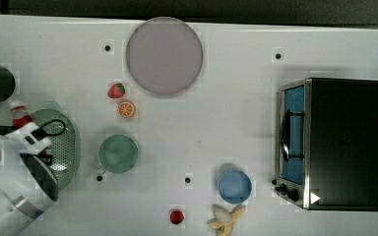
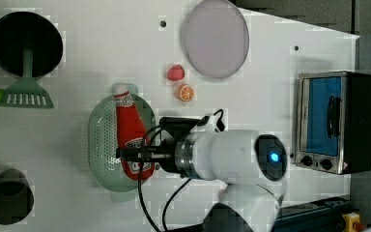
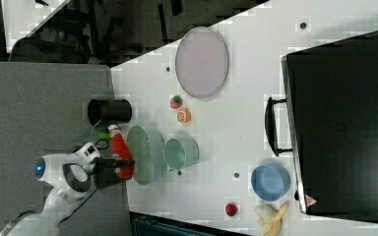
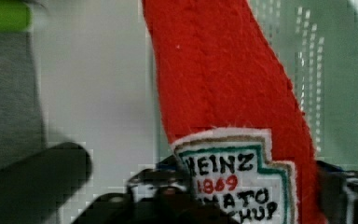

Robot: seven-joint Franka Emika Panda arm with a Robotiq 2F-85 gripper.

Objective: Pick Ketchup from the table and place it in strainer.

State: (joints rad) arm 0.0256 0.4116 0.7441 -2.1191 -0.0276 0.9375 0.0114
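Note:
The Ketchup [image 2: 128, 128], a red soft bottle with a white cap and a Heinz label, is just being let go above the pale green strainer [image 2: 101, 140] at the left view's left. Its cap end [image 1: 17, 112] pokes past the strainer's rim [image 1: 73, 142] in the top view. My gripper [image 2: 125, 154] reaches over the strainer and straddles the bottle's label end. In the wrist view the Ketchup [image 4: 214, 70] runs up from my gripper [image 4: 247, 191] across the strainer's dotted bottom [image 4: 335, 93]. In the right view the Ketchup [image 3: 118, 147] is in the air, left of the strainer.
A mint-green bowl [image 1: 118, 153] stands right beside the strainer. A strawberry [image 1: 116, 90], an orange slice [image 1: 126, 109] and a grey-lilac plate [image 1: 164, 55] lie further off. A blue bowl [image 1: 234, 186], a banana [image 1: 225, 219], a red fruit [image 1: 177, 217] and a toaster oven [image 1: 332, 143] are toward the top view's right.

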